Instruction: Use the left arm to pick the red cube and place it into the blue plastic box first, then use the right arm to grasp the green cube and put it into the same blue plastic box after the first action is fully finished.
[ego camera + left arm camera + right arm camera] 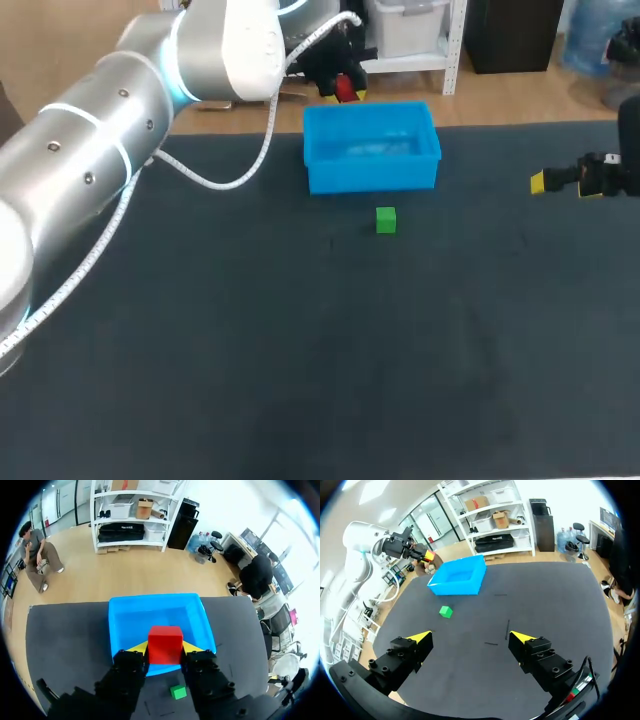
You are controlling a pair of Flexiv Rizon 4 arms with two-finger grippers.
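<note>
Above the table (200,350), the left arm (100,150) comes in from the left edge. The box (372,175) sits near the middle of the far edge, long axis along that edge, open side up. The right gripper (470,637) hangs by the right edge, fingers spread. The left gripper (165,649) pinches the red cube (165,642) in the air over the box. The green cube (386,220) lies just before the box's near wall, apart.

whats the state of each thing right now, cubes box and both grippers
blue plastic box: upright, nothing seen inside
red cube: held in the air, not yet in the box
left gripper: shut on the red cube
green cube: ungrasped, outside the box
right gripper: open, empty
</note>
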